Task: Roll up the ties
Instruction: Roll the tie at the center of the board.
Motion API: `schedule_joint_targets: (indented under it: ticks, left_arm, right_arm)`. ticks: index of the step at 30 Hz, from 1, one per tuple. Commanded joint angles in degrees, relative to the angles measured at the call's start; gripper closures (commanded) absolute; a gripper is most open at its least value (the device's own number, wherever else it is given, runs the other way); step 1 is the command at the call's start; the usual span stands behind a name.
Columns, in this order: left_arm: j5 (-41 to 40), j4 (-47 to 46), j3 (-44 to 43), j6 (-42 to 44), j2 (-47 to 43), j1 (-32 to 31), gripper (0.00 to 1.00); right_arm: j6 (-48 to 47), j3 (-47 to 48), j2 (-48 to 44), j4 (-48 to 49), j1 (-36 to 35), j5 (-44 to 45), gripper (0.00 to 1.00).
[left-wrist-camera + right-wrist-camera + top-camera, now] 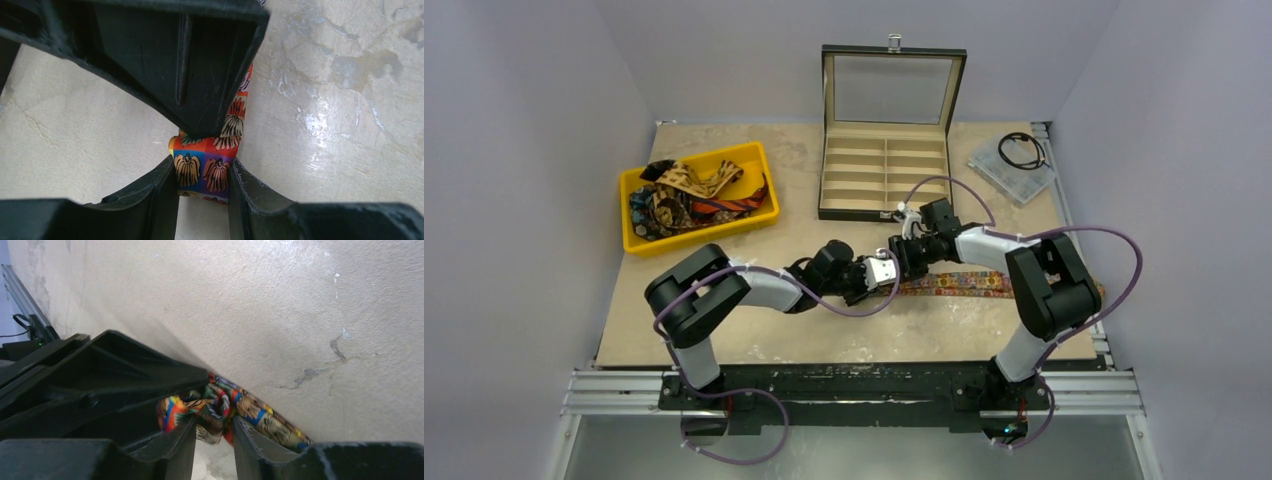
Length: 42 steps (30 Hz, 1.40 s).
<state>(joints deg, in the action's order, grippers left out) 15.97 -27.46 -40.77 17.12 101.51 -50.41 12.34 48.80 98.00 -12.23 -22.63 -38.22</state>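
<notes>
A multicoloured floral tie (959,285) lies flat on the table, running right from the two grippers at the middle. My left gripper (886,272) is shut on its rolled end (205,170), fabric pinched between both fingers. My right gripper (906,252) is opening around the same bunched end (216,415), right against the left gripper. More ties (689,195) lie heaped in the yellow bin (632,240) at the back left: striped, tan-brown and dark ones.
An open dark box (884,172) with beige compartments stands just behind the grippers. A clear plastic case (1009,170) with a black coiled cable (1021,150) on it lies at the back right. The table's front edge (844,362) is near the arm bases.
</notes>
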Motion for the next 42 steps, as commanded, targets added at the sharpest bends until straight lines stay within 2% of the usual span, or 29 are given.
schedule_joint_targets:
  ticks: [1,7,10,23,27,31,32,34,38,42]
  left_arm:
    - [-4.8,14.7,-1.1,4.5,0.3,0.2,0.8]
    - [-4.2,17.1,-2.7,4.8,1.5,0.1,0.8]
    - [-4.0,17.3,-3.1,5.1,1.9,0.1,0.8]
    - [-4.2,18.3,-4.9,4.8,3.4,0.0,0.79]
    - [-3.6,18.2,-4.7,5.1,3.4,0.0,0.79]
    - [-3.0,18.2,-4.6,5.4,3.4,0.0,0.78]
    - [-2.8,18.0,-4.5,5.3,3.4,0.0,0.78]
    - [-1.8,17.1,-3.9,5.2,3.0,0.1,0.74]
    - [2.7,13.0,-1.8,4.7,1.6,0.9,0.56]
    - [6.4,6.3,-0.2,2.9,1.3,2.8,0.46]
  right_arm:
    - [-1.7,0.6,-6.2,-3.2,1.4,-0.7,0.64]
    - [-1.2,-0.4,-9.2,-5.0,3.5,-5.6,0.6]
    - [3.3,-1.6,-9.9,-0.8,3.2,-7.9,0.58]
    - [7.8,0.8,-2.5,2.4,1.1,-8.5,0.62]
    - [6.4,1.8,-0.3,2.0,1.1,-4.9,0.74]
    - [4.4,2.9,2.3,0.5,1.2,-3.2,0.95]
    - [4.0,2.9,2.4,0.1,1.2,-2.7,1.0]
    - [3.1,2.9,2.8,-0.9,1.3,-1.2,1.0]
    - [1.4,2.9,4.4,-3.4,1.8,1.5,1.0]
    - [0.2,3.4,6.1,-4.9,2.2,3.7,1.0]
